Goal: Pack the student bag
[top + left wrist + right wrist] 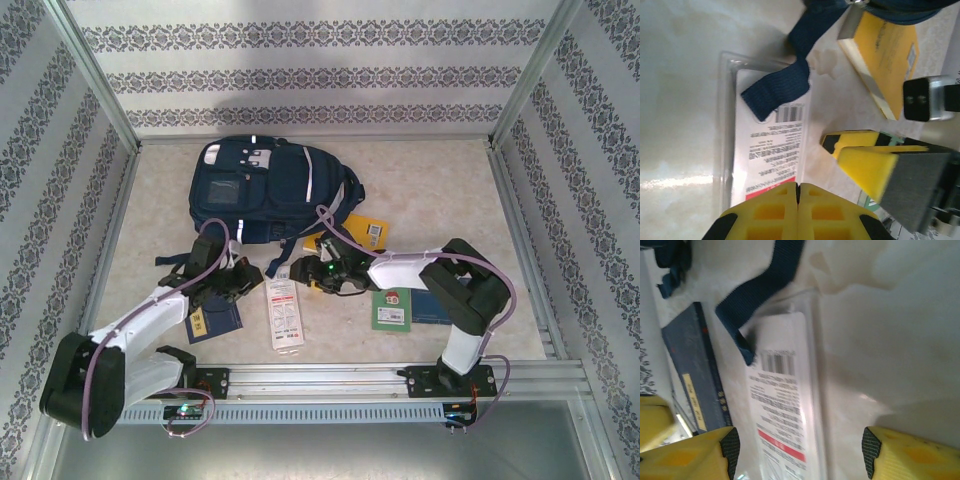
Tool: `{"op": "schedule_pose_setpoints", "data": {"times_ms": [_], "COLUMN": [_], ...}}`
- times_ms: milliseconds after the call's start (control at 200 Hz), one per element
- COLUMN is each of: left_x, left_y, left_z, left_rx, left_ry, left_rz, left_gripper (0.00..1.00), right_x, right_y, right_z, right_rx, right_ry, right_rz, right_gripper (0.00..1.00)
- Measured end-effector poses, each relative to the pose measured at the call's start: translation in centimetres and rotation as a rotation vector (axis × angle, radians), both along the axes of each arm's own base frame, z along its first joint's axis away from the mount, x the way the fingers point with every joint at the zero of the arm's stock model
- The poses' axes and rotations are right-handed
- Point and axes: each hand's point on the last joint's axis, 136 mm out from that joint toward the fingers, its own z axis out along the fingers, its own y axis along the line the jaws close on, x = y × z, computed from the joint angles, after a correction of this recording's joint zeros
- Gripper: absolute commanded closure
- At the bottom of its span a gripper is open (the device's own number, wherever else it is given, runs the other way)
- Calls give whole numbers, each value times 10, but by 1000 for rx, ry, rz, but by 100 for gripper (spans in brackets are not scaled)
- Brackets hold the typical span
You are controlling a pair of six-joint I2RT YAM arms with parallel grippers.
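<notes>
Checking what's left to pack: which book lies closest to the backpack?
The yellow book, tucked against the student bag's lower right edge. The green book and the yellow-labelled navy book lie nearer the arm bases, apart from it.

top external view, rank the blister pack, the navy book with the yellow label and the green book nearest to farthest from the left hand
1. Blister pack, just right of the left hand.
2. Navy book, to its near-left.
3. Green book, far off on the right side.

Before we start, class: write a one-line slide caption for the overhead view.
The left arm and right arm flank a clear-packed card near the navy student bag.
</notes>
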Motion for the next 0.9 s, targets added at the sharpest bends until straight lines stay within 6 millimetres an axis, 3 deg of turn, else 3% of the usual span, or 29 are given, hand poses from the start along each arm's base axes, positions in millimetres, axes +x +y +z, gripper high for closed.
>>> {"op": "schedule_pose_setpoints", "data": {"times_ms": [575,829,899], "left_x": [6,10,11], "left_y": [0,-4,-4], "left_z": [-53,-55,-55], "left_rx": [59,51,48], "left_ry": [94,72,70], "left_rz": [-2,-22,-23], "left_gripper": [100,100,100], "right_x": [-2,-9,-10], "right_y": [21,30,33], "right_z": [1,3,4], "right_rx": [68,103,113], "right_ry": [27,58,69], "right_rz": [22,62,73], "right_gripper": [34,35,40]}}
